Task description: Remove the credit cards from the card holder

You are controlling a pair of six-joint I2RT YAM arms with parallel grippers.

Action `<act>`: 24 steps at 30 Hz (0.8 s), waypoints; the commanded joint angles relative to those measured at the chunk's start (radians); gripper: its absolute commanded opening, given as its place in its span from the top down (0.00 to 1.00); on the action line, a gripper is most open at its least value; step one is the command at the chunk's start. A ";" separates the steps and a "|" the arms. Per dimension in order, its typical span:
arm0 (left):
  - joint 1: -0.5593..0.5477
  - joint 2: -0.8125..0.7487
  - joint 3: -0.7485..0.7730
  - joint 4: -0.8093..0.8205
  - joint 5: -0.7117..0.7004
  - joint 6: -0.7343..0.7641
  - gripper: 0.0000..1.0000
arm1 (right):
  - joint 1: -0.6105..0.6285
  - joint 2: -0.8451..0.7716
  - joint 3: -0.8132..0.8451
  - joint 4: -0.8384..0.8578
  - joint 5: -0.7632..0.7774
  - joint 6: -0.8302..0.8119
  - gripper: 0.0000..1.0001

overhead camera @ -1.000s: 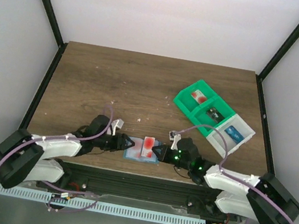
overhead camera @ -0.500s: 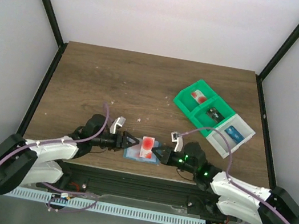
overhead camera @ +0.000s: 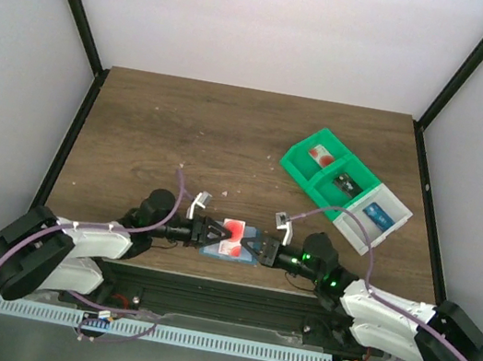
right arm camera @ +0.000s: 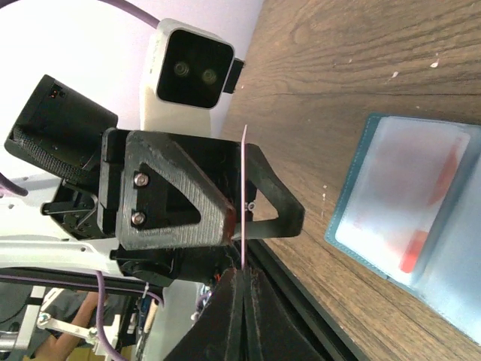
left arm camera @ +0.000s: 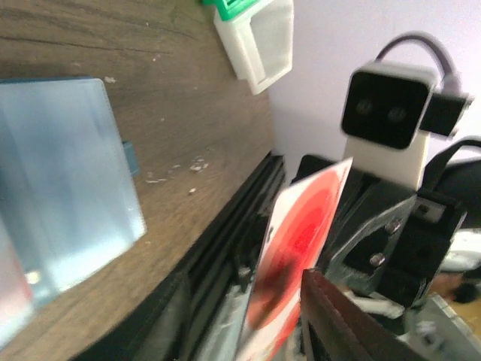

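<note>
The right gripper [right arm camera: 243, 275] is pinched shut on 1 red credit card [left arm camera: 301, 241]. The left gripper [overhead camera: 210, 231] has its jaws apart, 1 on each side of it. The card holder [right arm camera: 406, 218] lies open just under both. I think left should squeeze gently before right lets go

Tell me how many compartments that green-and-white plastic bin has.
3, none hidden: the far green compartment holds a red-and-white item, the middle green compartment a dark one, the near white compartment a blue one.
</note>
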 commanded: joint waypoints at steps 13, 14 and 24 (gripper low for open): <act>-0.003 0.029 -0.028 0.190 0.123 -0.012 1.00 | -0.004 -0.072 0.045 -0.157 -0.012 -0.133 0.87; -0.003 0.022 -0.028 0.183 0.136 -0.006 1.00 | -0.004 -0.095 0.064 -0.240 -0.005 -0.172 0.84; -0.018 -0.149 0.095 -0.273 0.209 0.275 1.00 | -0.009 -0.338 0.317 -0.832 0.041 -0.461 0.59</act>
